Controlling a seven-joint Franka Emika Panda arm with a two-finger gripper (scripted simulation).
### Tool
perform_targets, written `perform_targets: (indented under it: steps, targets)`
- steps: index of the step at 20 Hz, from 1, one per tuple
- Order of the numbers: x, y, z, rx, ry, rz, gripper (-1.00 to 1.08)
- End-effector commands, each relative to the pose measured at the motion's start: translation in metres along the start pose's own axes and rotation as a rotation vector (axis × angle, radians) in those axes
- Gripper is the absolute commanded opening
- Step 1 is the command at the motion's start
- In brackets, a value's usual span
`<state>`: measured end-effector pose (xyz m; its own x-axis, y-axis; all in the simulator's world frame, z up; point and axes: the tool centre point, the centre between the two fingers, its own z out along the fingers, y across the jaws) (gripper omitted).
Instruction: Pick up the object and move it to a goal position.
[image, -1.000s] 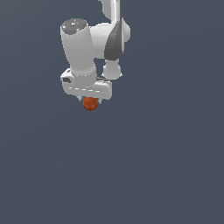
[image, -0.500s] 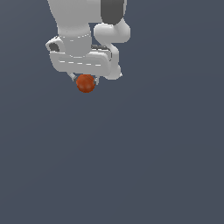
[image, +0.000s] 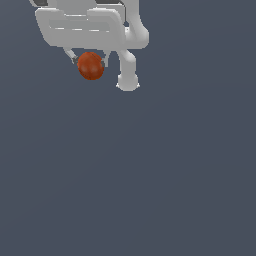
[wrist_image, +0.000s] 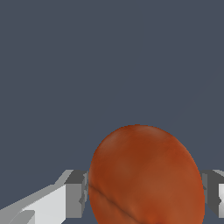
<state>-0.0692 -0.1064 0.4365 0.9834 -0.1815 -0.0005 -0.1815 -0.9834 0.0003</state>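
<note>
In the exterior view, the white gripper (image: 91, 61) hangs near the top of the picture, toward the exterior view's left; its two thin fingers (image: 71, 55) reach down and squeeze the red-orange ball (image: 90, 66) from both sides; the ball sits between the tips, below the wide white hand, with plain dark grey all around it; nothing under the ball can be seen touching it, so it looks lifted; no goal mark shows anywhere in this picture. In the wrist view, the ball (wrist_image: 146, 175) is big and close, with a thin dark line across its skin; a grey finger pad (wrist_image: 76, 193) presses against one side and another pad touches the other side; the fingers are clenched on the ball; behind it there is only the same plain grey. My guess is that the pick-up part is done and the carrying part is going on; the next move calls for keeping the squeeze tight and gliding the ball smoothly to the goal spot, which I cannot see here; a jerk could make a round ball slip out.
</note>
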Motion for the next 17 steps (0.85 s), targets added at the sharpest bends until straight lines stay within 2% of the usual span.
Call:
perform_targets:
  steps: [1,9,17]
  targets:
    - [0.0,0.001,-0.021,0.0,0.001,0.0,-1.0]
    - [0.002,0.002,-0.059,0.0,0.001,-0.001,-1.0]
    - [0.003,0.002,-0.069,0.0,0.001,-0.001,-1.0]
